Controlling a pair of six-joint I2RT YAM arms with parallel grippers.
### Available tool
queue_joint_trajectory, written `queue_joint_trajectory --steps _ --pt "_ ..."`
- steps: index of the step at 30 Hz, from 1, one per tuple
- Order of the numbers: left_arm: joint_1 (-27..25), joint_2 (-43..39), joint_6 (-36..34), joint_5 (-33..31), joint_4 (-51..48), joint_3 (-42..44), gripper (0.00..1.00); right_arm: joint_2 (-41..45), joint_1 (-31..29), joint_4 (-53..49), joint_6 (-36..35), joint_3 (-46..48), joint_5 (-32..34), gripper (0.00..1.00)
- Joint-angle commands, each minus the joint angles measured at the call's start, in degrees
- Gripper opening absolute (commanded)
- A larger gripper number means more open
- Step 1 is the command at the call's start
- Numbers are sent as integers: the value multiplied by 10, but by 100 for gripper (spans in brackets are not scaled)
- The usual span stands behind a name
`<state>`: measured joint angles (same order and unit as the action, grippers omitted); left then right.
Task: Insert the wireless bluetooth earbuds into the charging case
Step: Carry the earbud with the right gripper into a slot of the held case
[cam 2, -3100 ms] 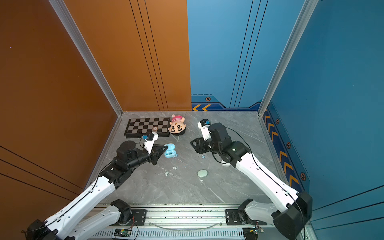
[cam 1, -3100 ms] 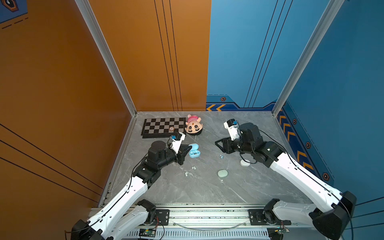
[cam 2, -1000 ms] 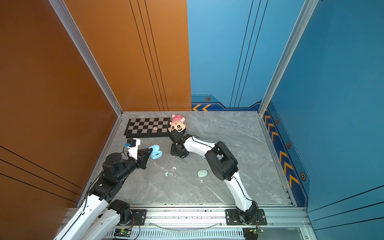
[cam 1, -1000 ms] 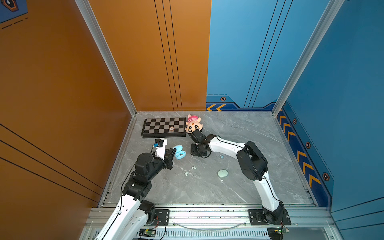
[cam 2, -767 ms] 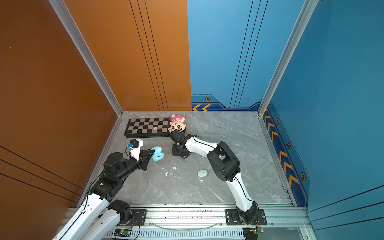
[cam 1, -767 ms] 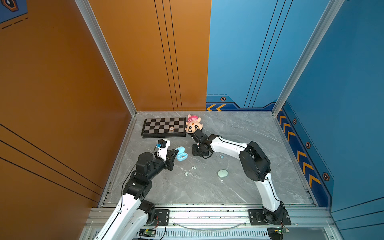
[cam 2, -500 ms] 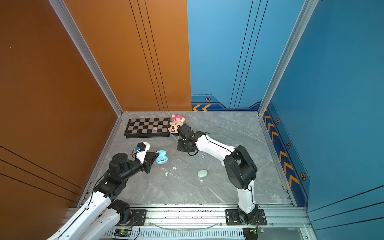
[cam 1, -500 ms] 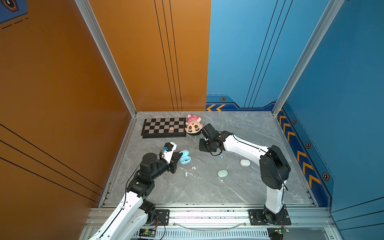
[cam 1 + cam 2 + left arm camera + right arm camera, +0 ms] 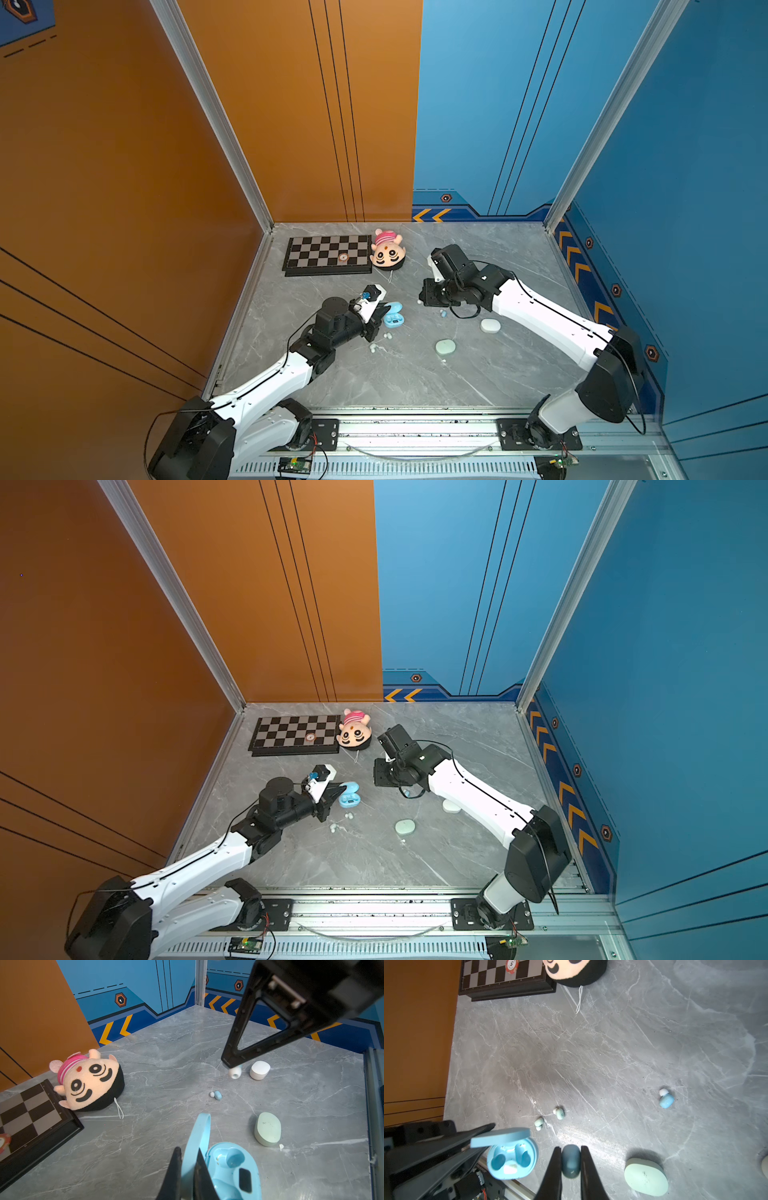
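Light-blue plastic, the charging case [image 9: 519,1175] gapes open, its raised lid [image 9: 195,1136] pinched in my left hand [image 9: 188,1154]; my right hand [image 9: 570,1150] pinches one blue earbud [image 9: 571,1162] near the case; the other blue earbud [image 9: 666,1101] lies well apart on the grey counter [image 9: 612,1053]; two pale earbuds [image 9: 559,1114] rest just beside the case.

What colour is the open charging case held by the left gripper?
The open charging case is light blue, clearest in the right wrist view.
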<state>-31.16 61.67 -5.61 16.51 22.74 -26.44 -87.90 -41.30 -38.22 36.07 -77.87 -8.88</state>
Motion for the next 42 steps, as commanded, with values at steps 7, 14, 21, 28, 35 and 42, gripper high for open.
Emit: queue_joint_trajectory --steps 7,14,21,28,35,42 --pt "-14 31 4 37 43 -61 0 29 -28 -25 -70 12 -12 13" --pt "-17 41 16 63 43 -71 0 48 -40 0 -94 22 26 14" --pt "-21 45 22 70 43 -74 0 51 -46 18 -97 22 41 14" --pt "-21 48 24 73 43 -79 0 39 -55 27 -96 17 49 14" --pt "-21 49 28 70 43 -83 0 33 -60 27 -98 17 53 17" --pt "-20 50 31 67 43 -85 0 29 -62 27 -100 23 53 20"
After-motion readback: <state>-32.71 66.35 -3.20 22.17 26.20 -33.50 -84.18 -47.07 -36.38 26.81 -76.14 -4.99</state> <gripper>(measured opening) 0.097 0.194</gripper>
